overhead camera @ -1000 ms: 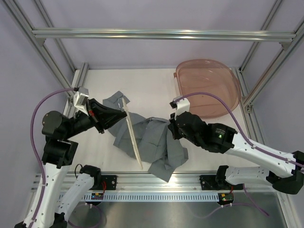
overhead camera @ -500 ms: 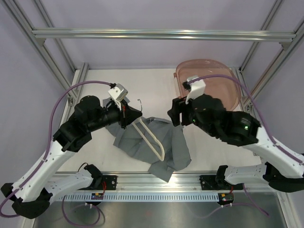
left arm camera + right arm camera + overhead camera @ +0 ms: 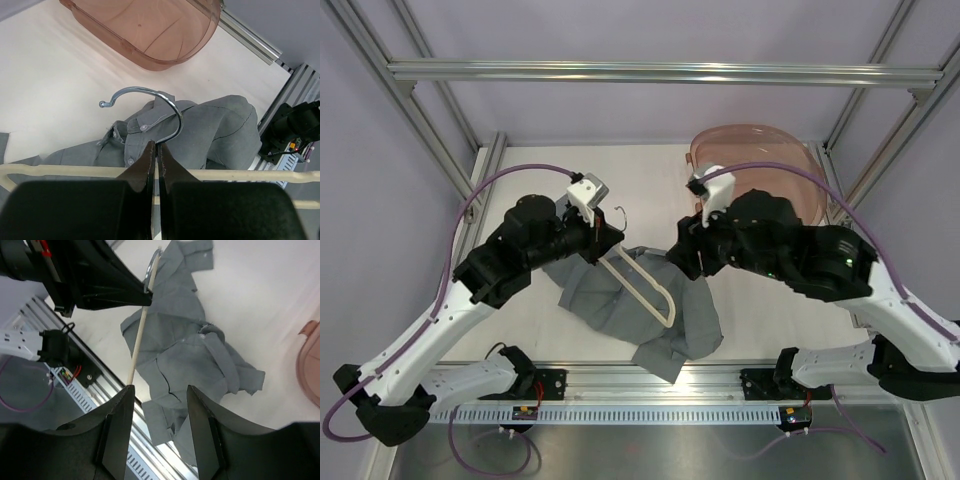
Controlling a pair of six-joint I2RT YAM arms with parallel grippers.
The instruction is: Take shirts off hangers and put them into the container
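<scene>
My left tool (image 3: 156, 148) pinches the hanger (image 3: 65, 170) at its hook. My right tool (image 3: 160, 388) hangs spread above the shirt (image 3: 190, 355) on the worktop (image 3: 640, 180), with the container (image 3: 780, 170) at one o'clock.

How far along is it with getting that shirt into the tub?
Not done yet: the grey shirt lies crumpled on the table, apparently free of the hanger. In hand: the left jaws pinch the hanger at its hook; the right jaws hang open above the shirt. Left: the tub is empty.
</scene>
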